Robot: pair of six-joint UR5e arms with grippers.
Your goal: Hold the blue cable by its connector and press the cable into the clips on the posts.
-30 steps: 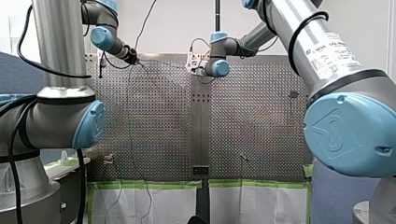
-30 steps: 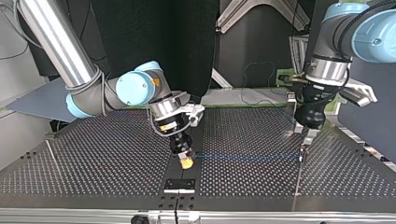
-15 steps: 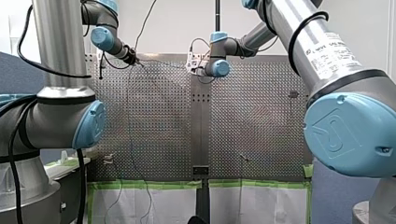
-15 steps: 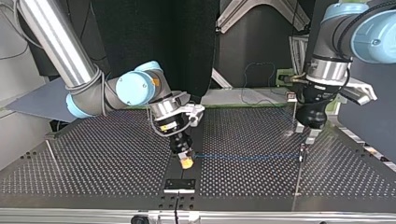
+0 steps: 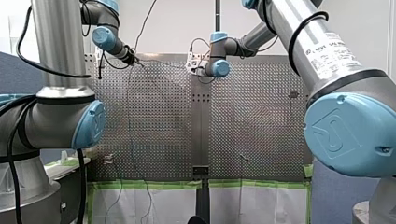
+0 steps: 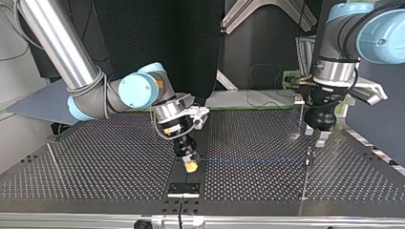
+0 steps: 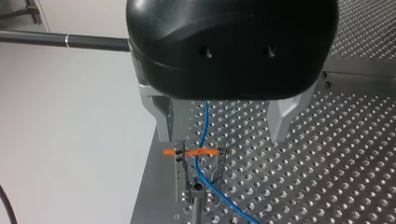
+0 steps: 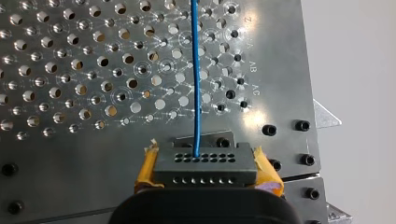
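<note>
My right gripper point(image 6: 191, 165) is clamped on the connector point(image 8: 205, 164), low over the surface point(image 6: 95, 162), with the blue cable point(image 6: 253, 160) running straight across to the clip post point(image 7: 198, 179). My left gripper point(image 7: 222, 126) hangs open over that post, and the cable passes between the clip's 2 prongs.

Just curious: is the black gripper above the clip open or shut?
Open: the left gripper, metal fingers apart, blue cable untouched between them.

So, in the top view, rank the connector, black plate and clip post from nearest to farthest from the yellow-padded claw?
From my right claw:
1. connector: gripped between its pads.
2. black plate: just in front, toward the camera.
3. clip post: far off at the top view's right.
</note>
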